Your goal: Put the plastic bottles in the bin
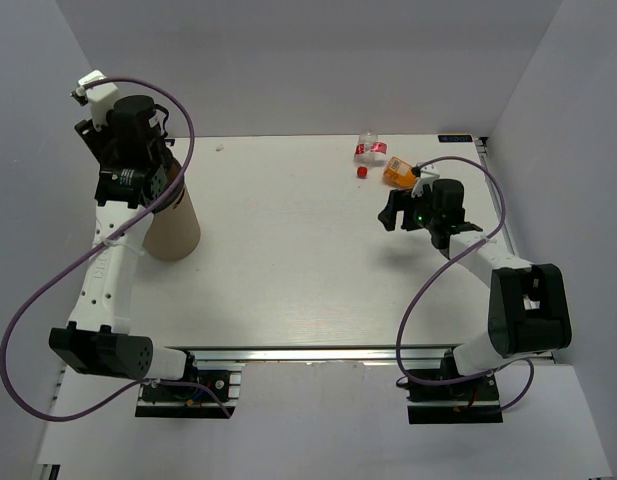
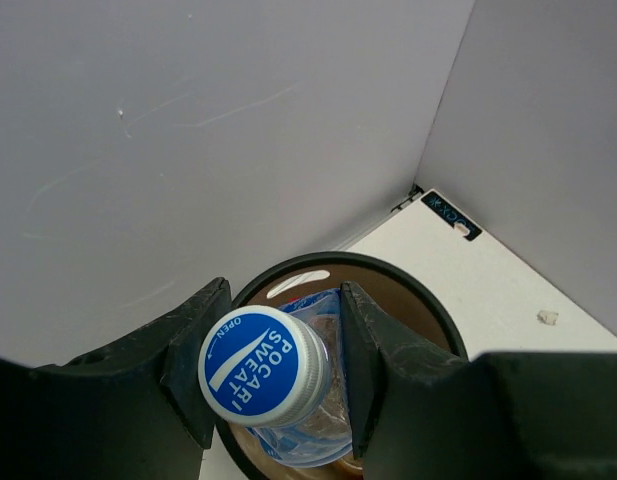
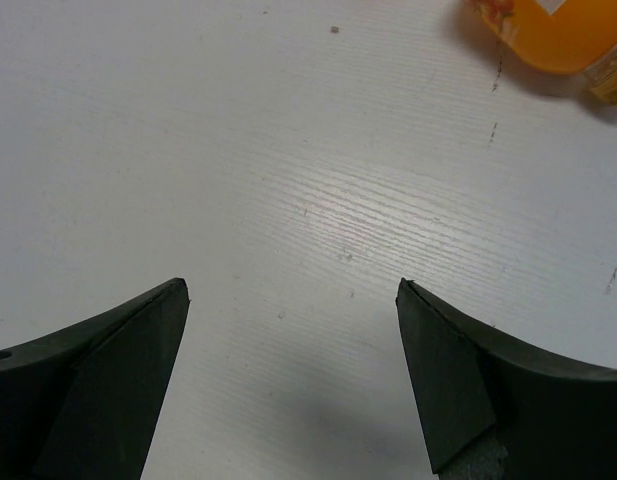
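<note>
Plastic bottle (image 2: 263, 365), blue cap, clamped in left gripper (image 2: 278, 345) over bin (image 2: 433, 305) mouth at 9 o'clock, not yet dropped. Right gripper (image 3: 291, 290) jaws apart, empty. Orange bottle (image 1: 397, 170) and clear bottle (image 1: 368, 148) lie unbinned at 1 o'clock.

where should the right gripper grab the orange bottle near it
Grip the orange bottle across the middle of its stubby body, coming straight down from above. It appears to lie on its side, so its rounded flanks are exposed. The right gripper is already open; turn it to straddle the short width.
</note>
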### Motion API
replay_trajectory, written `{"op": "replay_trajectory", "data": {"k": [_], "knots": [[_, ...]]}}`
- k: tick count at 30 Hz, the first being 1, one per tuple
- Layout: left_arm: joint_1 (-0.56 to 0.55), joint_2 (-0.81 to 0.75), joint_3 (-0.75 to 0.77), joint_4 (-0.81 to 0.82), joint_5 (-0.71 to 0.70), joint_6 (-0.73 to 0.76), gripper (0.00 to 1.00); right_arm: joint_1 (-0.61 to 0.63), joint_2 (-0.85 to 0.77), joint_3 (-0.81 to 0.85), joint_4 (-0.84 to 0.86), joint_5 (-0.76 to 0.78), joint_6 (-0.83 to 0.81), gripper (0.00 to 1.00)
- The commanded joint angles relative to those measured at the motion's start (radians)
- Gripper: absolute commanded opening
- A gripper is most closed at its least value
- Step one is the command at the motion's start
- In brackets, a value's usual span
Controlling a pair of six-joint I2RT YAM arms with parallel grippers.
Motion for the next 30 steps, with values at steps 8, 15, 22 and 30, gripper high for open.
{"op": "replay_trajectory", "data": {"k": [8,15,22,30], "knots": [[0.024,-0.012,-0.111,-0.055,0.008,-0.115,0.00,-0.005,0.013,0.051,-0.011,-0.003,0.004,0.89],[0.054,-0.026,-0.269,0.101,0.136,-0.166,0.00,-0.008,0.005,0.041,-0.021,0.023,-0.003,0.89],[0.055,0.016,-0.327,0.075,0.143,-0.204,0.61,-0.009,0.022,0.083,-0.017,0.036,-0.009,0.89],[0.055,0.041,-0.237,0.029,0.204,-0.203,0.98,-0.014,0.089,0.236,-0.053,0.114,-0.060,0.89]]}}
